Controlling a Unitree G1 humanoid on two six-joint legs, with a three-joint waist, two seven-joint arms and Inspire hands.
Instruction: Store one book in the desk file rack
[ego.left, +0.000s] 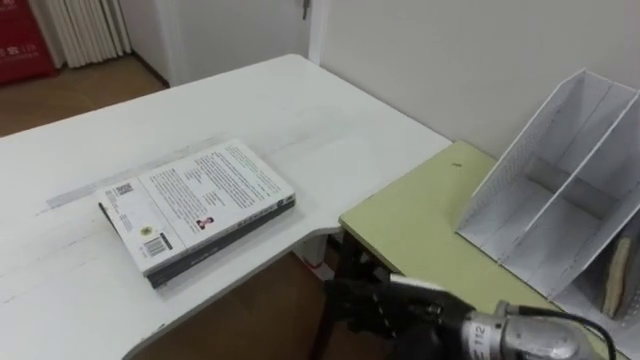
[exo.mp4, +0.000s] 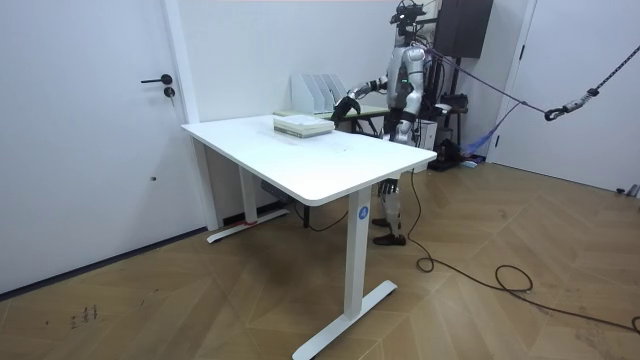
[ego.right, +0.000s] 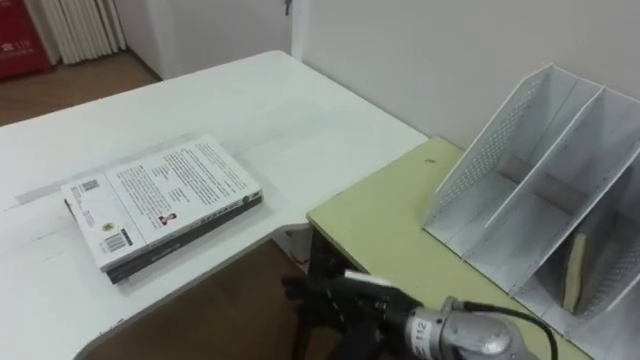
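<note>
A white-covered book (ego.left: 197, 203) lies flat near the white table's (ego.left: 300, 100) edge, back cover up, with a darker layer under it. In the room view the book (exo.mp4: 303, 125) sits at the table's far side. The white mesh file rack (ego.left: 560, 190) stands on the green desk (ego.left: 420, 220) to the right, against the wall. Its left slots are bare. A brown book-like thing (ego.left: 620, 275) leans in its right slot. My right hand (ego.left: 365, 300) hangs low in the gap between table and desk, right of the book, fingers relaxed and holding nothing.
The green desk butts against the white table's corner, with a gap and dark desk legs (ego.left: 335, 290) below. A wall stands behind the rack. I stand at the far side of the table (exo.mp4: 320, 165) in the room view, by the green desk.
</note>
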